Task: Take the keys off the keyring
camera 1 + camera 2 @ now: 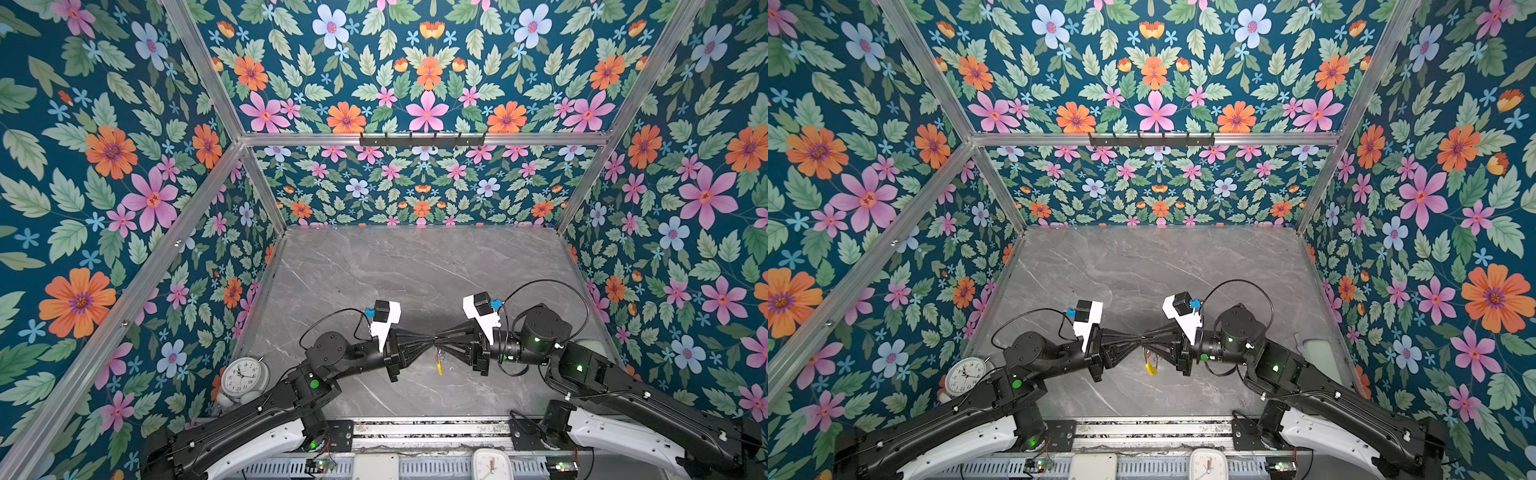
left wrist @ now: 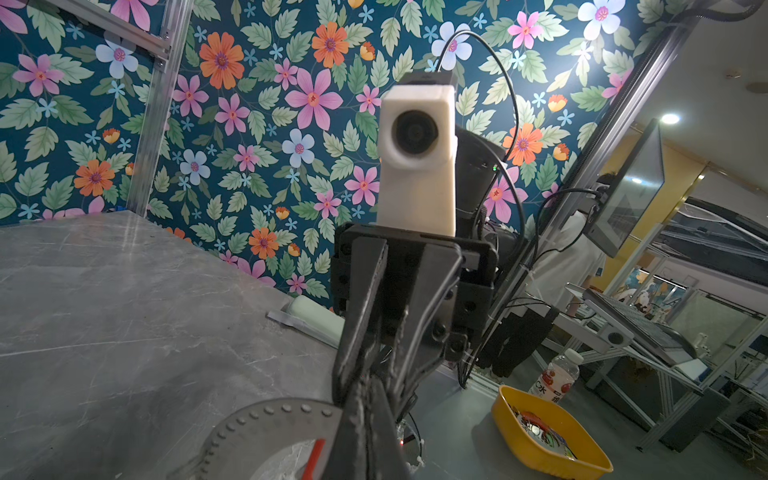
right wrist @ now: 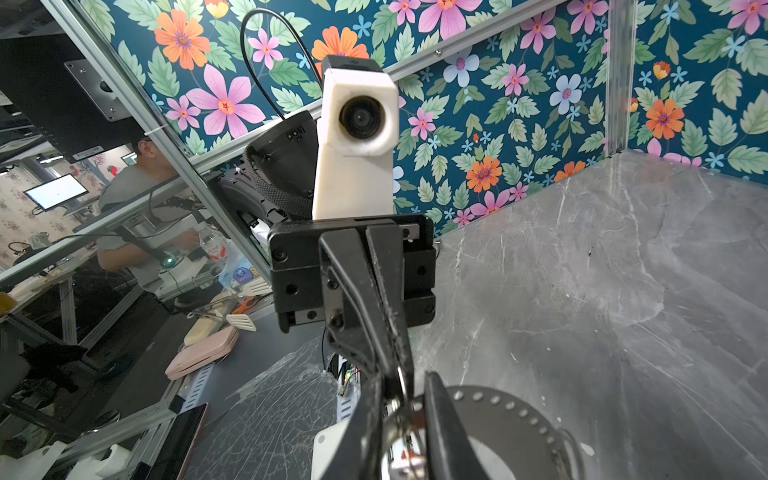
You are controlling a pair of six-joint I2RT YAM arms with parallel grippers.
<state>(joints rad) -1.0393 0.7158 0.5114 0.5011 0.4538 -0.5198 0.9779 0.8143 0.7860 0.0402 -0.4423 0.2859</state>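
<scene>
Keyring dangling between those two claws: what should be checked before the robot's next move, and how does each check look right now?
1. Left gripper gripping: ok, shut on a silver ring.
2. Right gripper gripping: cannot tell; metal sits between its fingers.
3. Keyring lifted: ok, its yellow sleeve hangs under the meeting fingertips.
4. Keys on the keyring: cannot tell; only a yellow sleeve and red bits show.
5. Alarm clock out of the way: ok, at the table's left edge, apart from both grippers.

Grey marbled table [image 1: 1142,270], teal floral walls [image 1: 851,187], keyring [image 1: 1151,369] seemingly part yellow
</scene>
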